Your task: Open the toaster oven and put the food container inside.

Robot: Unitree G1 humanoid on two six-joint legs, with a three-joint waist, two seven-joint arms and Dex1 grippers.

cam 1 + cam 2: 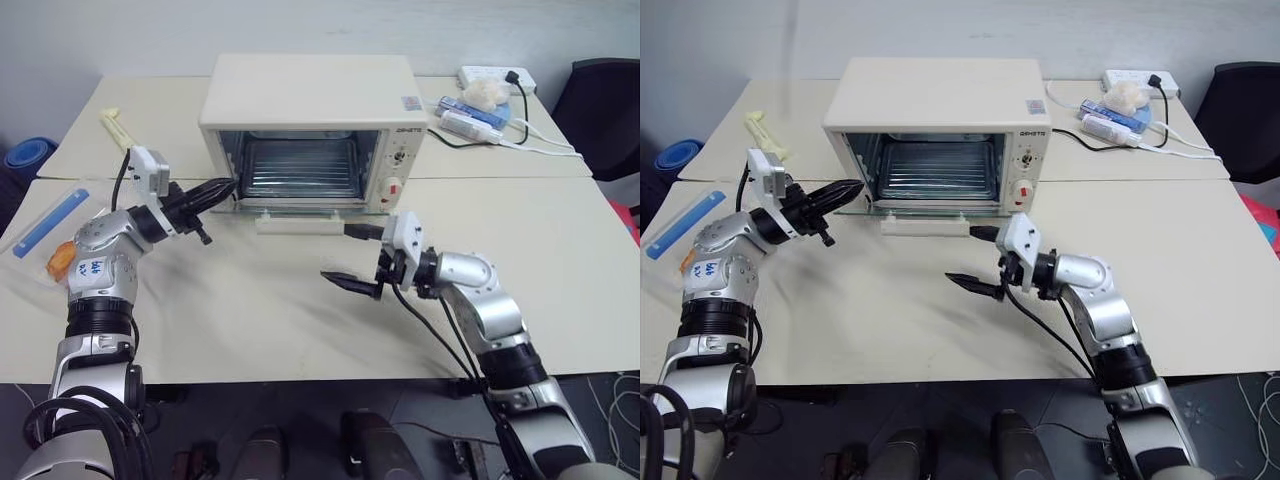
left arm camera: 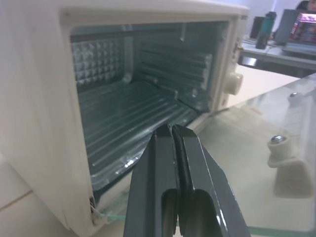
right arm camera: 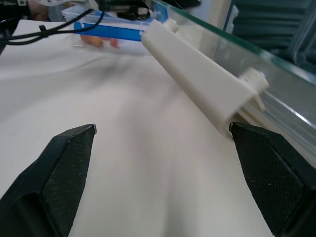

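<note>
At the far left edge of the table [image 1: 300, 330], the food container [image 1: 48, 232] is lying flat with its blue clip strip facing up and orange food showing at its near end, well apart from both grippers. The left gripper [image 1: 222, 187] is pointing toward the oven's left front corner with its fingers [image 2: 173, 163] pressed together on nothing, tips just at the mouth of the cavity. The toaster oven [image 1: 310, 105] is sitting at table centre with its glass door [image 1: 300, 208] dropped partly open and the wire rack visible inside. The right gripper [image 1: 348, 255] is hovering just in front of the door handle [image 1: 300, 226], its fingers spread wide, holding nothing.
</note>
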